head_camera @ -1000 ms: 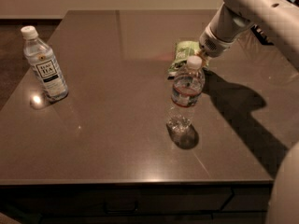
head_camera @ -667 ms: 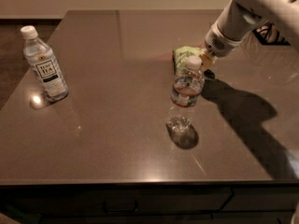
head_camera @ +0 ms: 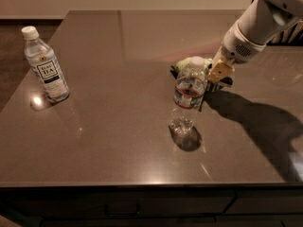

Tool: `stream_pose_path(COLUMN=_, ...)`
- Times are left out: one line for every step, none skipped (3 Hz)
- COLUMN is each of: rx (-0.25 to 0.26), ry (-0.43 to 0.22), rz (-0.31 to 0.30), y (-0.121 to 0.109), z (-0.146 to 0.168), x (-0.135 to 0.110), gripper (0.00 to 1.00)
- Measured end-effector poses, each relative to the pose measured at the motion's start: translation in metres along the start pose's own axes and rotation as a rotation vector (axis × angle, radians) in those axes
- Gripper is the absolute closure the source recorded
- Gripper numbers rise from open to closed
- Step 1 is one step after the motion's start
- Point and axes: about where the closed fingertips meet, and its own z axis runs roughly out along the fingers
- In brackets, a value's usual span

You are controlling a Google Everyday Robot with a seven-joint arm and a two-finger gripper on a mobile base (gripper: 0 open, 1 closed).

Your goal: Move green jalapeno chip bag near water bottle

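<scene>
The water bottle (head_camera: 188,94), clear with a white cap and a red-and-blue band, stands upright in the middle of the dark table. The green jalapeno chip bag (head_camera: 182,65) lies flat just behind it; light-green parts show on both sides of the bottle's cap, the rest is hidden by the bottle and my gripper. My gripper (head_camera: 218,74) comes in from the upper right on a white arm and sits low over the table just right of the bottle's cap, beside the bag.
A second clear bottle (head_camera: 45,66) with a large white label and black lettering stands at the table's left side. The table's front edge (head_camera: 142,185) runs across the bottom of the view. The arm's shadow falls on the right part of the table.
The arm and gripper have drawn back to the right. The chip bag now lies closer behind the water bottle and is mostly hidden by it.
</scene>
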Motion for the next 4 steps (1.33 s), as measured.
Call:
stream_pose_path(rx=-0.044, ry=-0.005, rz=-0.064, y=0.008, z=-0.002, x=0.012, gripper=1.0)
stream_pose_path(rx=-0.079, ry=-0.031, rz=-0.144, y=0.016, z=-0.005, x=0.018, gripper=1.0)
stream_pose_path(rx=-0.115, ry=-0.079, rz=-0.245, y=0.028, z=-0.01, x=0.02, gripper=0.98)
stream_pose_path(rx=-0.135, ry=-0.099, rz=-0.291, y=0.035, z=-0.009, x=0.019, gripper=0.75)
